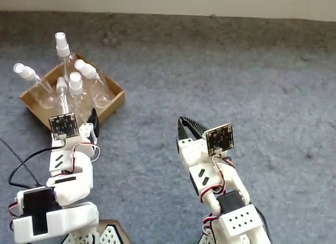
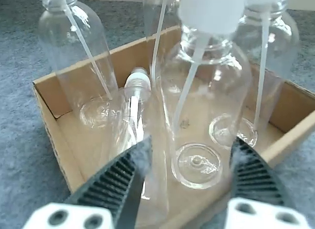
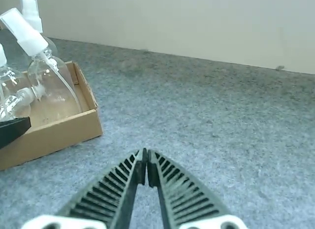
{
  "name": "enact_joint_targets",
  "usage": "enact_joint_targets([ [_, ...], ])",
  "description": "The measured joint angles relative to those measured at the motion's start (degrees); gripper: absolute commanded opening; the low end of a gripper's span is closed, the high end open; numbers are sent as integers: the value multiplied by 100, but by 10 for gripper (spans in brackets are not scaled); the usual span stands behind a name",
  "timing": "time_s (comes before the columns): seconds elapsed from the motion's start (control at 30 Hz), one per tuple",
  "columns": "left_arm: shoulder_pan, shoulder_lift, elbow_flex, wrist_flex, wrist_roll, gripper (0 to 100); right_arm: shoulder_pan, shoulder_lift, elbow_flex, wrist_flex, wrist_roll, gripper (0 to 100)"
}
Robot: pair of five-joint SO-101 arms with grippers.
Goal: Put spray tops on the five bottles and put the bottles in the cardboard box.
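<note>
Bottles (image 2: 206, 91): clear, white-capped, in cardboard box (image 1: 114, 103) | left pincer (image 2: 190, 145) released | right pincer (image 3: 146, 162) clenched

text: none legible | labels: none | numbers: none | signs: none

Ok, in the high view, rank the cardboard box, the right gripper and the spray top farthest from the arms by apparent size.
1. cardboard box: largest by far.
2. right gripper, shut: middle.
3. spray top: smallest, though it stands higher, nearer the camera, so its true size may be smaller still.
</note>
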Motion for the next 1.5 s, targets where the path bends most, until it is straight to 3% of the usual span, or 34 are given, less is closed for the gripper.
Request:
enact_joint_targets([
  [0.33,0,-62,105,-114,-149,211,0,0,0,0,0,5],
  [0.57,0,-1415,501,273,-167,210,0,0,0,0,-9,5],
  [0.7,0,-2620,475,1670,-167,207,0,0,0,0,-9,5],
  [0.97,0,-5486,114,5793,-167,196,0,0,0,0,-9,5],
  [1.2,105,-7385,-914,9116,-158,2,0,0,0,0,-9,5],
  [1.37,747,-7824,-1969,10699,-167,8,0,0,0,0,-9,5],
  [1.5,1116,-7833,-2927,11429,-167,6,0,0,0,105,-9,5],
])
